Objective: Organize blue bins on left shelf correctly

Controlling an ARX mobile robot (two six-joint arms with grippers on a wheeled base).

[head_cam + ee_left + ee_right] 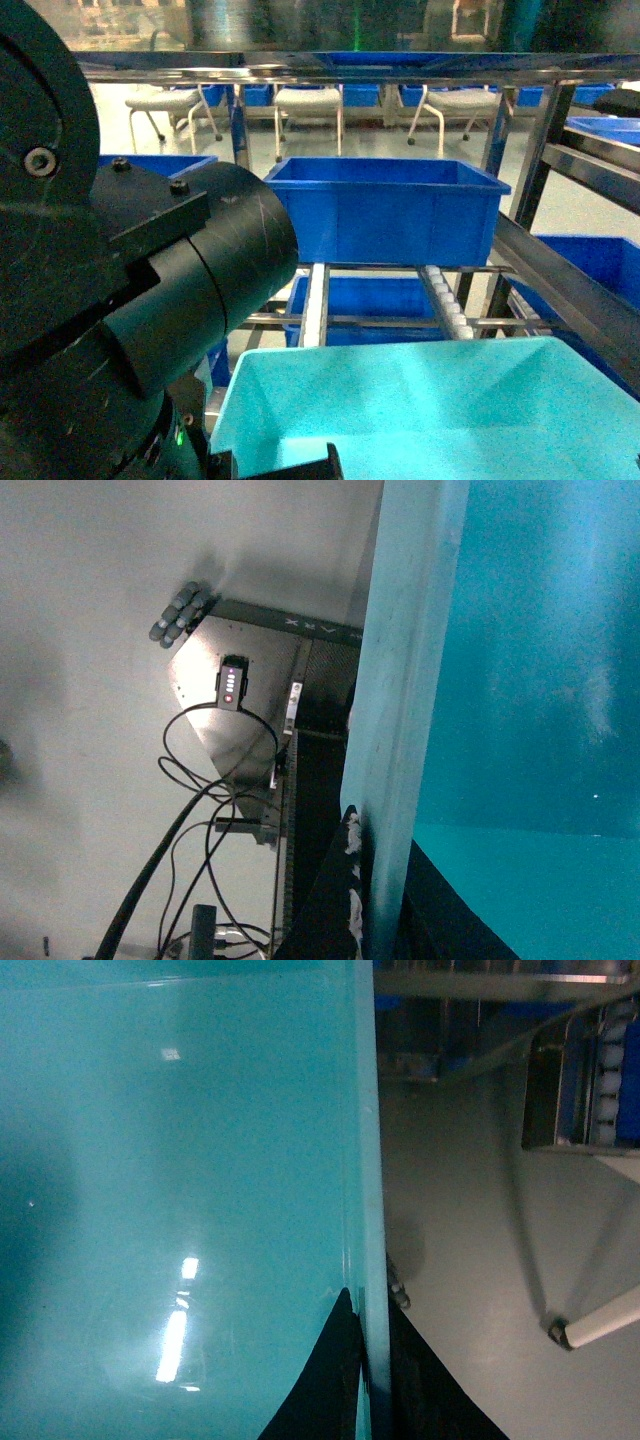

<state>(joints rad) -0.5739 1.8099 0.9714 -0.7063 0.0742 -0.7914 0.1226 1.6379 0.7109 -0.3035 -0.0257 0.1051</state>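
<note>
A pale turquoise rectangular plastic bin (420, 400) fills the bottom of the head view, held up in front of the shiny stainless-steel shelf (560, 270) — its far rim just short of the white roller track (445, 305). The left gripper (375, 900) pinches the bin's left wall, one black finger on each face; the right gripper (368, 1360) clamps the right wall the same way. A dark royal-blue plastic crate (385, 210) sits on the rails at the back of the shelf, with another blue crate (375, 300) on the level below — both well apart from the turquoise bin
</note>
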